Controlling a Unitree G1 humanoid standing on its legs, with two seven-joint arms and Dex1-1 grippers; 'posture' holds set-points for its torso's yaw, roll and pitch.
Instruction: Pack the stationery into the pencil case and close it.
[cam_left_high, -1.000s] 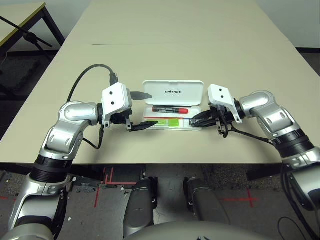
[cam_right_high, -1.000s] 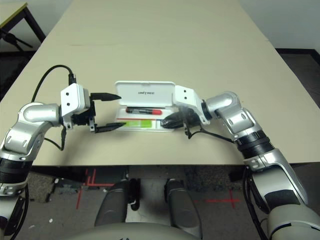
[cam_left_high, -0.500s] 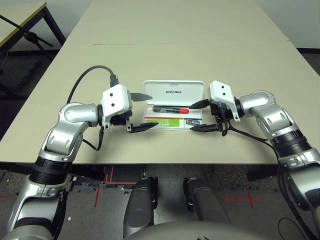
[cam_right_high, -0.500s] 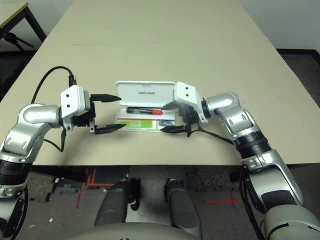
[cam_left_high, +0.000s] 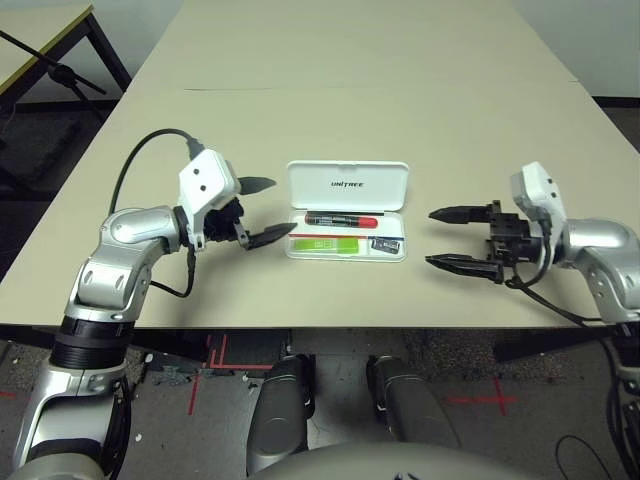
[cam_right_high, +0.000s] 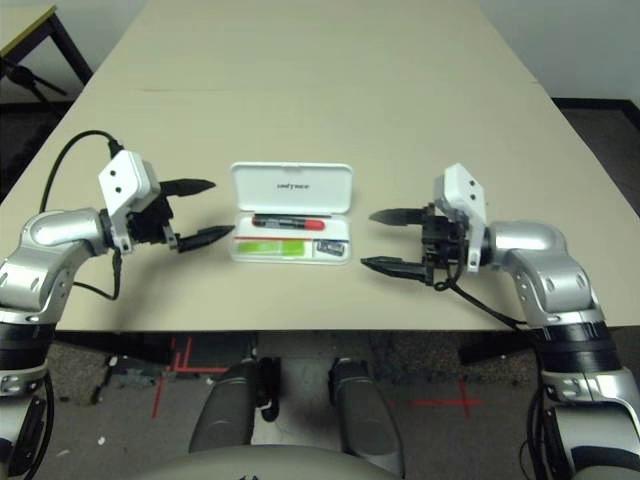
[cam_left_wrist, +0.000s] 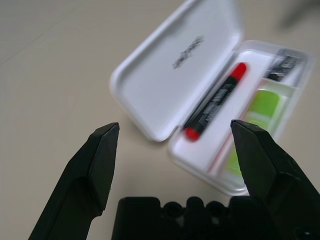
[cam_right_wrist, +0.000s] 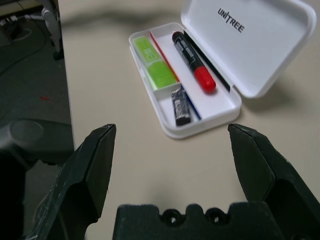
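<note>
Beige table (cam_left_high: 400, 90); open white pencil case (cam_left_high: 347, 186) near its front edge

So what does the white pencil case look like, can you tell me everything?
The pencil case is a flat white box with rounded corners, hard plastic by its look. It lies open on the table, lid tilted up at the back with dark "UNITREE" lettering inside. Its tray holds a black marker with a red cap, a lime-green highlighter and a small dark piece. A thin red-and-blue pencil also lies in it.
</note>
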